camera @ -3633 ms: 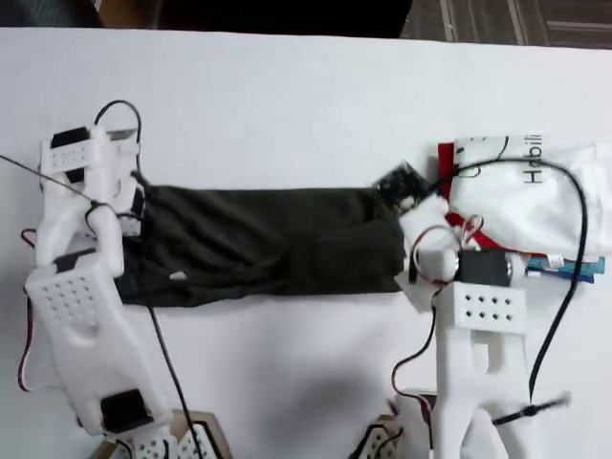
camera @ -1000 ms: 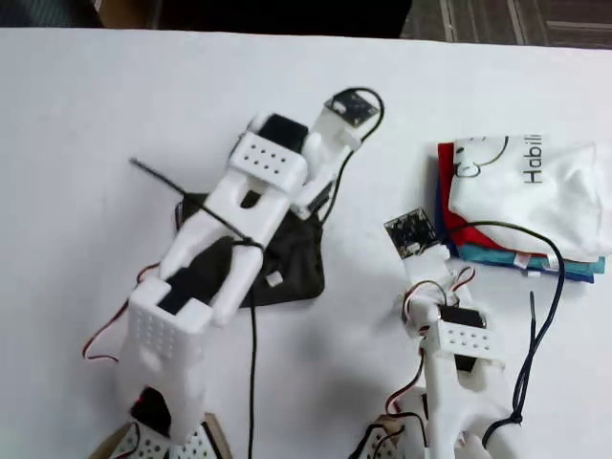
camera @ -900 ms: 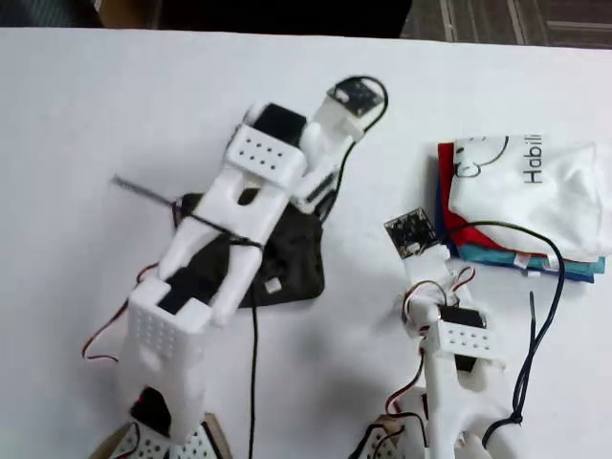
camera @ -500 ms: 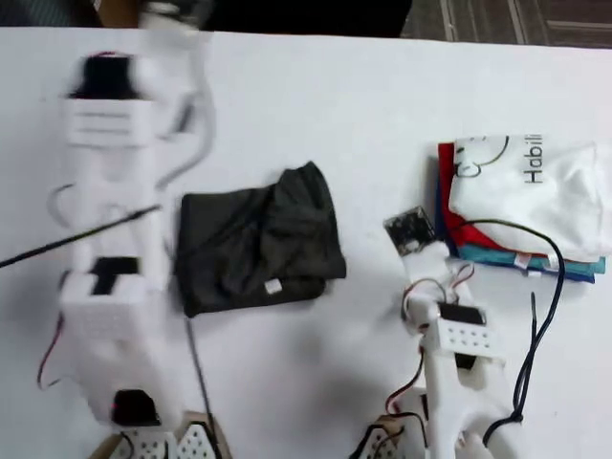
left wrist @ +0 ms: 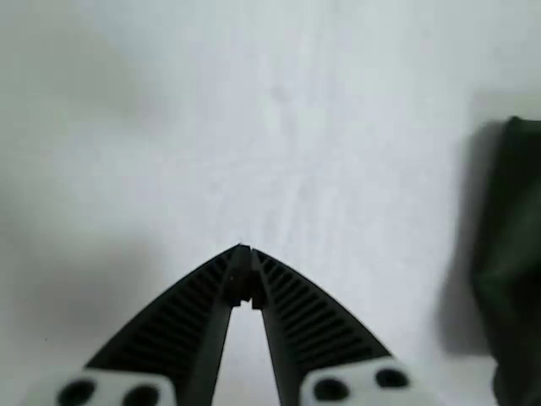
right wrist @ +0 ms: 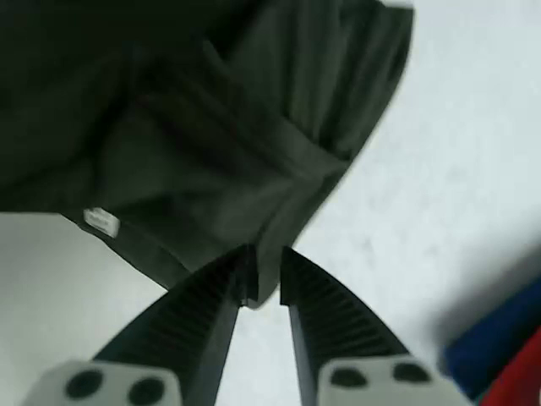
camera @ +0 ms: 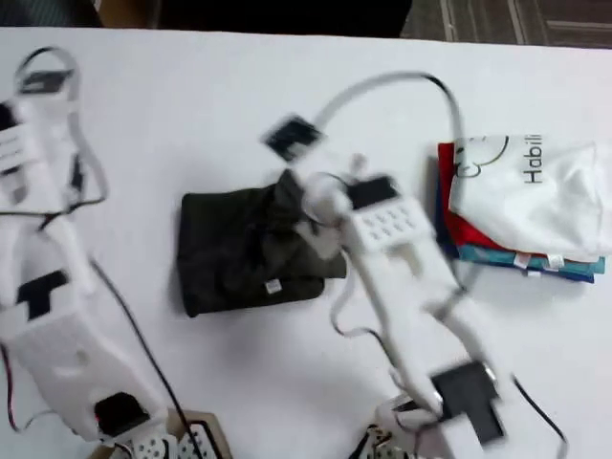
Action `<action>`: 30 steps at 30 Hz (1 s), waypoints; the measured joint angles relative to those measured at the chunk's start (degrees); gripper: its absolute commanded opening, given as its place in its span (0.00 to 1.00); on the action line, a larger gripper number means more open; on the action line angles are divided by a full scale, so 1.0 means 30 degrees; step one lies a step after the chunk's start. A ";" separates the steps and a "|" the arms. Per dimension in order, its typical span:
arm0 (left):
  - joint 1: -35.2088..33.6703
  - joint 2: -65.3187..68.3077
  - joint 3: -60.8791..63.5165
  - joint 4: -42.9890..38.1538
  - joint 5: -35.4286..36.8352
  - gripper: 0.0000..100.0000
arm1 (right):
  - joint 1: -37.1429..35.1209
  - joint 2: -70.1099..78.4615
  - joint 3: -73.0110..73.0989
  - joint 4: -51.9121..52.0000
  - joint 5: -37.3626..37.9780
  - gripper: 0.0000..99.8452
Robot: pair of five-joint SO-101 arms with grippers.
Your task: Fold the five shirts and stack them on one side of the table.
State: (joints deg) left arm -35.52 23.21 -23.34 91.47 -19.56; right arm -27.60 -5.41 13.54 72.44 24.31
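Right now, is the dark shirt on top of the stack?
No, the dark shirt lies on the table, apart from the stack.

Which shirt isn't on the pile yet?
The dark shirt, lying alone mid-table. The white shirt sits on the stack of coloured shirts at the side.

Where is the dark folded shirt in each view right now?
High view: the dark shirt lies mid-table.
Left wrist view: a strip of it at the picture's edge, off to one side of the left gripper.
Right wrist view: it spreads beyond the right gripper, hem at the tips.
Shared landmark: its small white tag, in the high and right wrist views.
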 measured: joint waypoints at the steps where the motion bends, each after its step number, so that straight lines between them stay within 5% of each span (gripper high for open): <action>1: -0.0850 -0.0557 0.1114 -0.0733 -0.0264 0.03 | -0.0645 0.1084 -0.1553 0.0586 -0.0059 0.06; 7: -0.3927 -0.3868 0.8381 -0.4190 -0.0762 0.03 | -0.2432 0.6623 -0.9026 0.2403 -0.0674 0.06; 14: -0.4747 -0.6740 1.4945 -0.7092 -0.0821 0.03 | -0.4308 1.0725 -1.3011 0.2784 -0.0674 0.06; 30: -0.4718 -0.7531 1.6967 -0.9582 0.0264 0.03 | -0.0381 1.2689 -1.3275 0.7824 0.1084 0.03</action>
State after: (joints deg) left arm -49.67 0.62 27.56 62.73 -18.77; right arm -28.75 32.66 -26.29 95.91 27.56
